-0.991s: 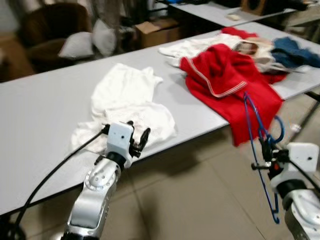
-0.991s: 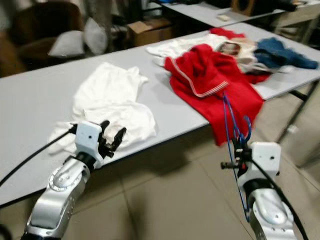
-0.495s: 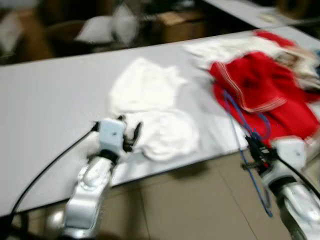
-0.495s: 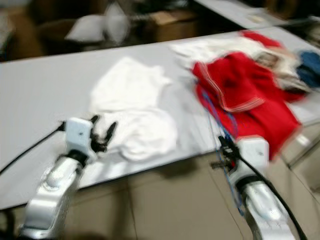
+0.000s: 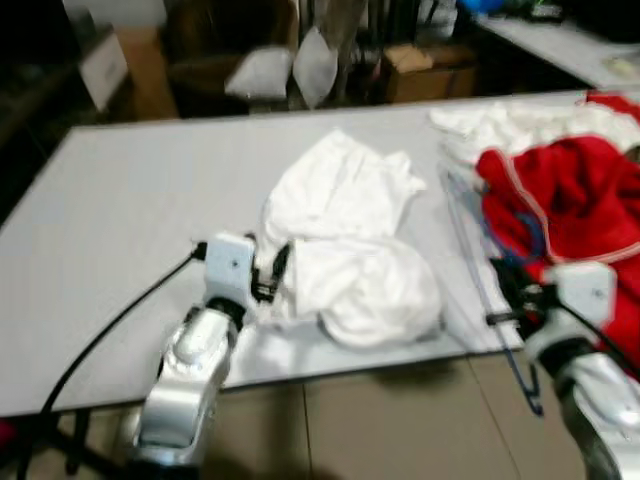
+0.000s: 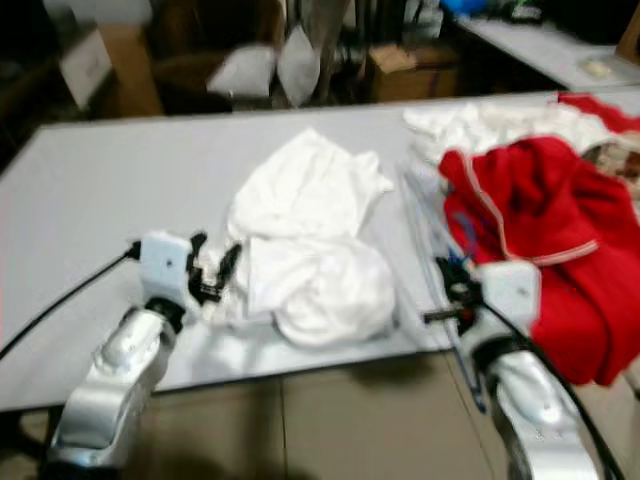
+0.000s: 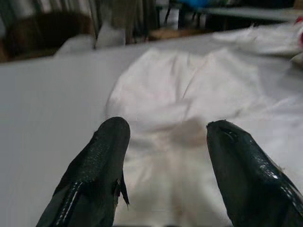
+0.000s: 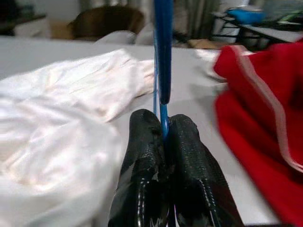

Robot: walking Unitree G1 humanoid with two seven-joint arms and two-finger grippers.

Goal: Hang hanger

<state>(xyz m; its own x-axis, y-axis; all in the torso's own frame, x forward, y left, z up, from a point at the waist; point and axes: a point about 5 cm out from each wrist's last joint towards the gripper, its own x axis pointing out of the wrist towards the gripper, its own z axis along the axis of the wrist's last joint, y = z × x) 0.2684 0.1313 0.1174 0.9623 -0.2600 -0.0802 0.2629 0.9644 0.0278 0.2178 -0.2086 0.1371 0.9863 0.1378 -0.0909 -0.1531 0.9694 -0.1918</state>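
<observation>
A blue wire hanger (image 5: 478, 262) is clamped in my right gripper (image 5: 505, 282), which is shut on it just off the table's front edge; its two pads (image 8: 142, 142) pinch the blue wire (image 8: 162, 56). The hanger stands between a crumpled white garment (image 5: 345, 240) and a red garment (image 5: 570, 200) on the grey table (image 5: 120, 230). My left gripper (image 5: 272, 272) is open at the white garment's near edge, and the white cloth (image 7: 184, 94) lies between and beyond its fingers (image 7: 102, 161).
More white clothing (image 5: 520, 125) lies behind the red garment. Cardboard boxes (image 5: 425, 70), a brown armchair (image 5: 215, 40) with pillows (image 5: 260, 72) stand past the table. Tiled floor (image 5: 380, 420) runs along the near edge.
The camera has swung left, so the table and clothes shift right in view. Both grippers have shifted and turned, the right one still on the hanger.
</observation>
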